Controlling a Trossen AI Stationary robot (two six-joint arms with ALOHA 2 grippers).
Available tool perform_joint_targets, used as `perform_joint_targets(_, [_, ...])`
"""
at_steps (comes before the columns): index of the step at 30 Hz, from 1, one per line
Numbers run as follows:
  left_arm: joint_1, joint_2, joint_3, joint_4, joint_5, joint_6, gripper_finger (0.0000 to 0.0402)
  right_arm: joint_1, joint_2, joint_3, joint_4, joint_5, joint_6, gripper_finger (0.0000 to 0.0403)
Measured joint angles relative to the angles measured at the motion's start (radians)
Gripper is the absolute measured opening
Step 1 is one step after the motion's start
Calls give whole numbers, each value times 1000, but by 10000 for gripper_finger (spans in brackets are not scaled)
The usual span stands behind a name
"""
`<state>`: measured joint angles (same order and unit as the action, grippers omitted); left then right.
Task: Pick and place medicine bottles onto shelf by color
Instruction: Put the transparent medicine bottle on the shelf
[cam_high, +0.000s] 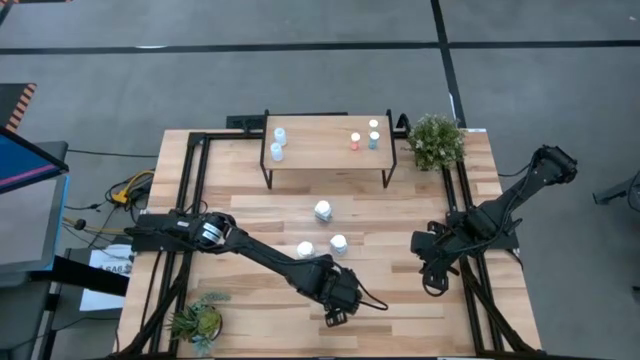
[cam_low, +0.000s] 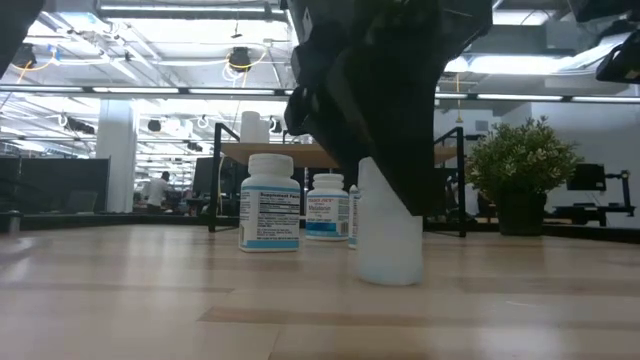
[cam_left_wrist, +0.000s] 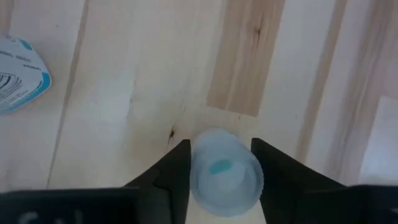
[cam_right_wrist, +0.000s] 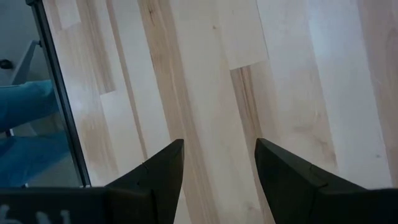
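Note:
A tiny pale bottle with a light-blue cap (cam_left_wrist: 225, 171) stands on the plank table near its front middle; it also shows in the low view (cam_low: 388, 245). My left gripper (cam_high: 336, 303) is down over it, shut on it. Three bigger white bottles with blue labels (cam_high: 323, 211) (cam_high: 305, 250) (cam_high: 339, 244) stand upright mid-table. The shelf (cam_high: 325, 158) stands at the far side, with two light-blue-capped bottles (cam_high: 278, 142) on its left part and three small bottles (cam_high: 366, 136) on its right. My right gripper (cam_right_wrist: 217, 162) is open and empty over bare wood at the right (cam_high: 432, 283). My left gripper pinches the tiny bottle by its two opposite sides (cam_left_wrist: 194, 174) between the two fingers, just below the cap. The fingers come from above, pointing down. The bottle stays upright with its base (cam_low: 388, 280) on the table.
A potted plant (cam_high: 437, 140) stands at the far right beside the shelf, another (cam_high: 198, 318) at the near left corner. Black frame rails (cam_high: 190, 200) run along both table sides. Bare wood lies in front of the shelf and along the front edge.

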<state>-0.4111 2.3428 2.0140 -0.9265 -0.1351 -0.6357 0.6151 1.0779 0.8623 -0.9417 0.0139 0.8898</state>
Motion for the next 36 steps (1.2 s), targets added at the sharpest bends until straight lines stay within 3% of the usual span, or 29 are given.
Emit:
perform_joint_targets(5, [20, 0, 67, -94, 122, -23, 105, 0, 0, 0, 0, 0, 0, 218])
perform_joint_targets(12, [81, -6, 347, -336, 182, 98, 116, 0, 0, 0, 1, 0, 0, 218])
perform_joint_targets(16, [140, -124, 289, -337, 202, 123, 111, 0, 0, 0, 4, 1, 0, 218])
perform_joint_targets(25, [323, -283, 296, -491, 112, 316, 110, -10, 0, 0, 17, 12, 0, 218])
perform_joint_targets(36, [641, -301, 296, -573, 134, 744, 108, -74, 2, 0, 57, 13, 40, 218])
